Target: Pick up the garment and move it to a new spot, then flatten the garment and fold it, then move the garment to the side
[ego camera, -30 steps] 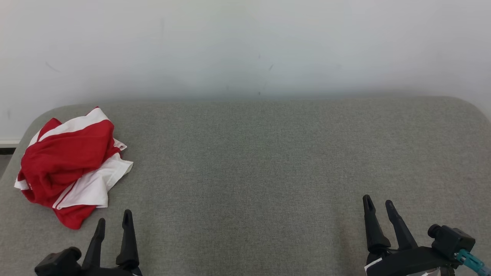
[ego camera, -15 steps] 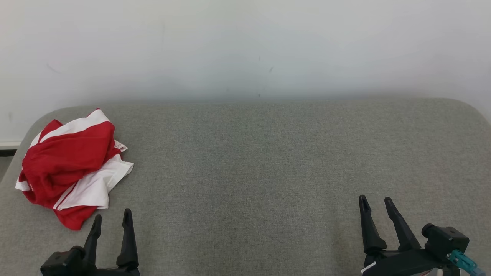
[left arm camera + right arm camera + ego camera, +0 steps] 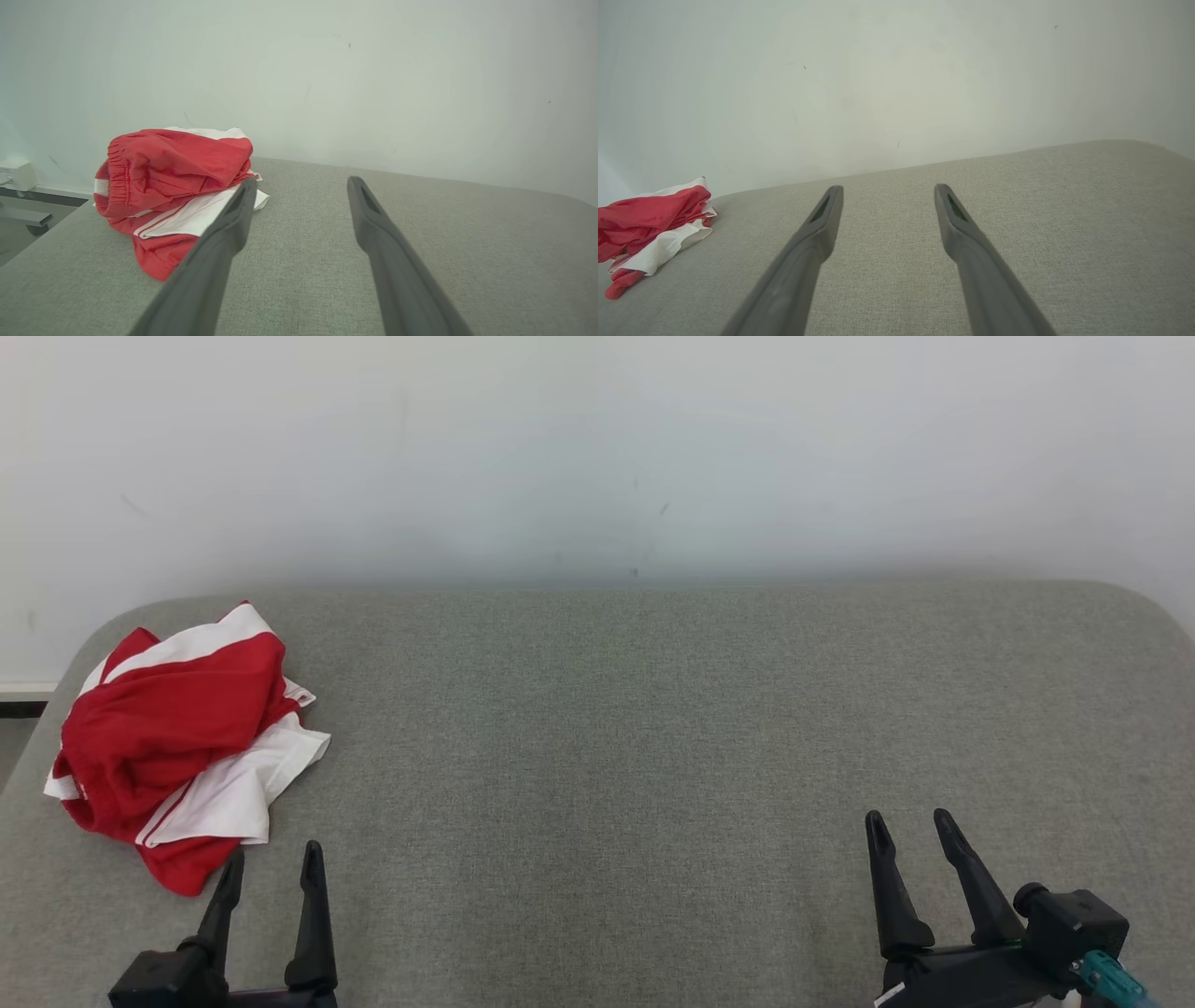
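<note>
A red and white garment lies crumpled in a heap at the left end of the grey cloth-covered table. Its gathered waistband shows in the left wrist view on the garment, and the heap lies far left in the right wrist view as the garment. My left gripper stands open just below the heap, apart from it, nothing between its fingers. In its own view the left gripper points past the heap's right side. My right gripper is open near the lower right, empty; its own view shows the right gripper over bare cloth.
A plain white wall rises behind the table's far edge. The table's left corner is rounded, with floor and a pale fixture beyond it. The wide middle and right of the table surface are bare grey cloth.
The whole head picture has drifted slightly down, so the camera moved. Both grippers have risen a little. The garment lies as before.
</note>
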Robot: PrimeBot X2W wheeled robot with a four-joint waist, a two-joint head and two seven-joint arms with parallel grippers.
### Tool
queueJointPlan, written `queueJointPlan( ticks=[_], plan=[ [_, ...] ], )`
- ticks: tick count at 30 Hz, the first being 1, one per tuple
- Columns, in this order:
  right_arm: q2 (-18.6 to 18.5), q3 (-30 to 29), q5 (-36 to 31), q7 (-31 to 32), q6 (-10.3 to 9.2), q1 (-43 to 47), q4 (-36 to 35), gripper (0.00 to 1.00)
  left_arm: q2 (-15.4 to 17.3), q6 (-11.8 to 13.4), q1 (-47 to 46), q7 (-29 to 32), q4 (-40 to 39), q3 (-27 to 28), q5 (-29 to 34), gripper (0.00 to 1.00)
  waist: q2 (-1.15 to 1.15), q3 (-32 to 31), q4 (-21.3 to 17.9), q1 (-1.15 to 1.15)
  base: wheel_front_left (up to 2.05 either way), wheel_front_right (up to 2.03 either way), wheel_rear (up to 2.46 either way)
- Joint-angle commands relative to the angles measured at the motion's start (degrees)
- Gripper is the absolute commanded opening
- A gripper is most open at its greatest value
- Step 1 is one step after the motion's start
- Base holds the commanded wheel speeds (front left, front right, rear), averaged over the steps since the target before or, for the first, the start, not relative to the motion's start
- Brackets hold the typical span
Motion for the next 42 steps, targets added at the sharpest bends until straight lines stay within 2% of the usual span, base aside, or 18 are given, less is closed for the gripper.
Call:
queueJointPlan(
  ticks=[1, 27, 36, 42],
  plan=[
    [-0.20, -0.04, -1.50, -0.58, 0.25, 0.27, -0.69, 1.00, 0.58, -0.22, 0.57, -0.56, -0.76, -0.11, 1.68, 1.00, 0.00, -0.01, 0.05, 0.00, 0.00, 0.00, 0.00],
    [-0.21, -2.60, -6.83, -2.00, 0.27, 1.92, -2.73, 1.00, 1.80, 1.62, 2.24, -1.65, -3.44, -1.08, 8.99, 1.00, 0.00, -0.25, 1.02, 0.00, 0.00, 0.00, 0.00],
    [-0.21, -3.90, -3.22, -1.44, 0.27, 2.24, -2.70, 1.00, 2.27, 2.06, 2.48, -0.81, -4.29, -1.10, 9.28, 1.00, 0.00, -0.30, 1.21, 0.00, 0.00, 0.00, 0.00],
    [-0.20, -4.39, -3.42, -0.85, 0.27, 2.26, -3.09, 1.00, 2.36, 2.52, 2.63, -0.08, -4.60, -1.36, 9.14, 1.00, 0.00, -0.42, 1.23, 0.00, 0.00, 0.00, 0.00]
  ],
)
